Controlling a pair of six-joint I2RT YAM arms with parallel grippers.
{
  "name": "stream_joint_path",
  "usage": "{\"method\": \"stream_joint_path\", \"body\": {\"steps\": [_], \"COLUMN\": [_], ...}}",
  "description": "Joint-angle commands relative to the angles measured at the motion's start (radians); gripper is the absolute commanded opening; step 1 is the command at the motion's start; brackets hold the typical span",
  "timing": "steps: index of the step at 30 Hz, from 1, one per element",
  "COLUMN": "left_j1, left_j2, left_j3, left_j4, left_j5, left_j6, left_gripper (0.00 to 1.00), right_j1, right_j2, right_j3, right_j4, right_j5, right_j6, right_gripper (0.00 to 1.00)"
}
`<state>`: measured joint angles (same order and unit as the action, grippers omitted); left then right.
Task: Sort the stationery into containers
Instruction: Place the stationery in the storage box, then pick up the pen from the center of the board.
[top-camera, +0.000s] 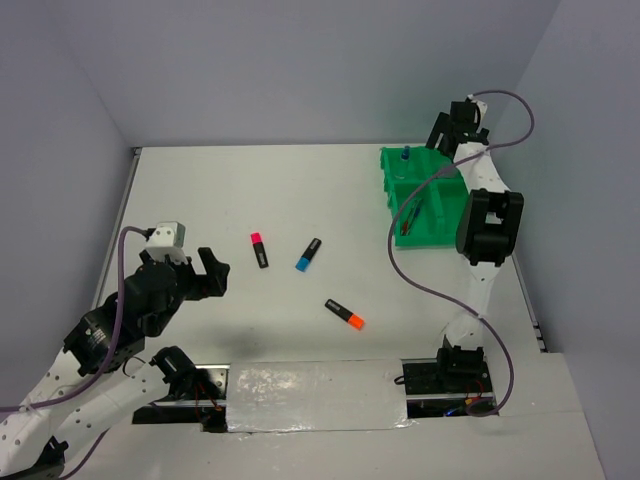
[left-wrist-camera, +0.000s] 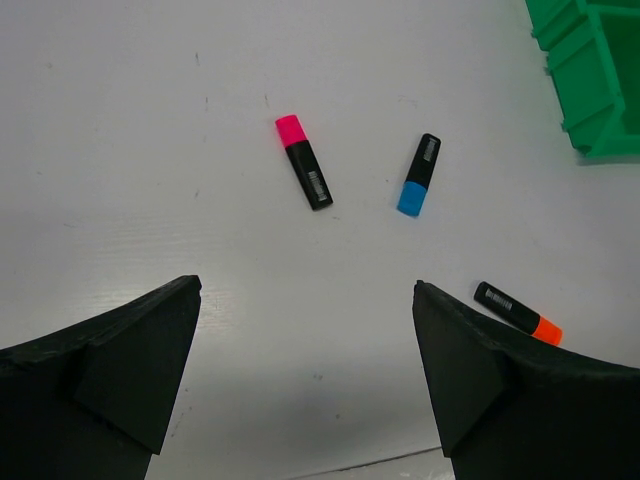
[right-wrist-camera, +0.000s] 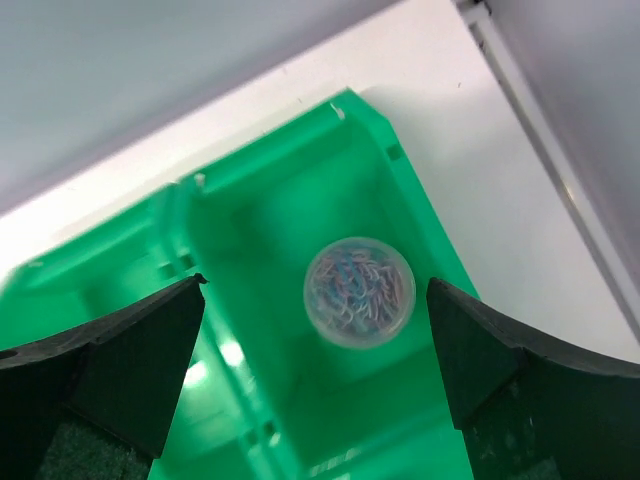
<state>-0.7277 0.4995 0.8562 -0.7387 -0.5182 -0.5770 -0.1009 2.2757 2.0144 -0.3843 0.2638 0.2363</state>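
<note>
Three stubby black highlighters lie on the white table: pink end (top-camera: 260, 249), blue end (top-camera: 308, 254), orange end (top-camera: 344, 313). They also show in the left wrist view: pink (left-wrist-camera: 303, 161), blue (left-wrist-camera: 419, 175), orange (left-wrist-camera: 517, 312). My left gripper (top-camera: 207, 274) (left-wrist-camera: 306, 284) is open and empty, above the table short of them. The green tray (top-camera: 425, 243) holds a blue-capped bottle (top-camera: 406, 153) and thin pens (top-camera: 408, 215). My right gripper (top-camera: 443, 133) (right-wrist-camera: 316, 282) is open above the tray's far right compartment (right-wrist-camera: 290, 190), where the round tub (right-wrist-camera: 359, 291) sits apart from both fingers.
The right arm (top-camera: 488, 228) and its cable (top-camera: 400, 260) pass over the tray's right side. Walls close in the table at the back and both sides. A corner of the tray (left-wrist-camera: 590, 70) shows at the top right of the left wrist view.
</note>
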Motion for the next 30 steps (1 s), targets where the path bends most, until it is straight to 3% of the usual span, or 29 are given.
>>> {"method": "stream_joint_path", "body": {"steps": [1,4,7,11,14,19,22,26,30], "left_j1": [0.001,0.001,0.005,0.013,0.014,0.014,0.014,0.014,0.014], "left_j2": [0.007,0.007,0.008,0.005,-0.006,-0.019,-0.027,-0.026,-0.021], "left_j3": [0.0,0.001,0.003,0.006,0.003,0.003,0.001,0.0,0.0], "left_j4": [0.041,0.038,0.027,0.012,0.018,0.018,0.021,0.022,0.022], "left_j5": [0.004,-0.005,-0.031,-0.057,-0.048,-0.049,-0.045,-0.039,-0.037], "left_j6": [0.019,0.014,0.003,-0.015,-0.012,-0.012,-0.011,-0.011,-0.007], "left_gripper": [0.99,0.99,0.99,0.99,0.99,0.99,0.99,0.99,0.99], "right_j1": [0.006,0.032,0.096,0.495,0.695,0.894,0.96,0.984,1.021], "right_j2": [-0.195,-0.339,-0.52,-0.72,-0.826,-0.866,-0.877,-0.901,-0.891], "right_j3": [0.021,-0.109,-0.309,-0.587,-0.794,-0.993,-1.06,-1.128,-1.134], "right_j4": [-0.016,-0.028,-0.091,-0.151,-0.131,-0.206,-0.229,-0.206,-0.202], "right_j5": [-0.014,-0.049,-0.209,-0.264,-0.343,-0.319,-0.233,-0.316,-0.291], "right_j6": [0.034,0.069,0.026,-0.15,-0.193,-0.163,-0.123,-0.1,-0.068], "right_gripper": [1.0,1.0,1.0,1.0,1.0,1.0,1.0,0.99,0.99]}}
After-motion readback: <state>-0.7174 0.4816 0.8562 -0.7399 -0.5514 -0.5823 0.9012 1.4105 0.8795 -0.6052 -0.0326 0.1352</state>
